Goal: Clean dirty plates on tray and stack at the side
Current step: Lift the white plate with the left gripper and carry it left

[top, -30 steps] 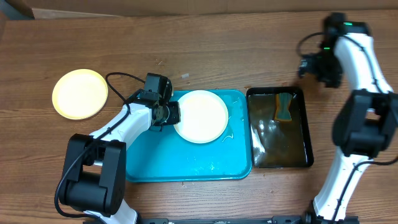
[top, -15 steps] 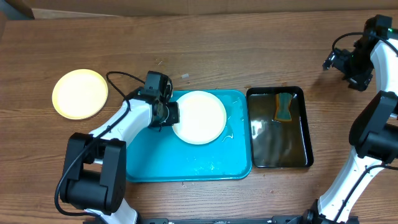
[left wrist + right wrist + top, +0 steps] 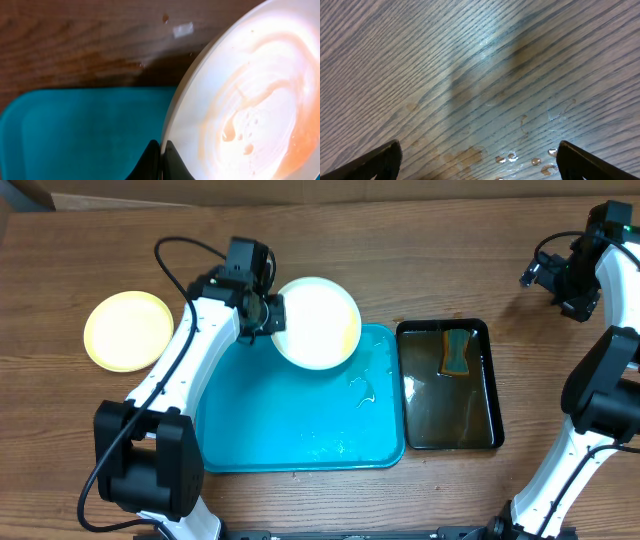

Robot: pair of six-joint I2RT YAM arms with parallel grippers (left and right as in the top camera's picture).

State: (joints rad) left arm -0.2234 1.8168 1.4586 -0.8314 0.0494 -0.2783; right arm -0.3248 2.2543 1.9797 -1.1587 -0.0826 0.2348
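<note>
My left gripper (image 3: 272, 317) is shut on the left rim of a white plate (image 3: 318, 321) and holds it lifted over the far edge of the turquoise tray (image 3: 290, 430). In the left wrist view the plate (image 3: 250, 100) shows wet orange smears, and the fingers (image 3: 161, 159) pinch its rim above the tray (image 3: 75, 130). A pale yellow-green plate (image 3: 128, 330) lies on the table at the far left. A third plate is not in view. My right gripper (image 3: 545, 272) is open and empty at the far right; its wrist view (image 3: 479, 160) shows only wet wood.
A black tray (image 3: 450, 385) of murky water stands right of the turquoise tray, with a sponge (image 3: 457, 351) at its far end. Water drops lie on the wood under the right gripper (image 3: 530, 160). A cardboard edge runs along the table's back.
My left gripper has lifted the white plate off the turquoise tray and carried it toward the table's back. The right arm swung to the far right a second ago and has since held still.
</note>
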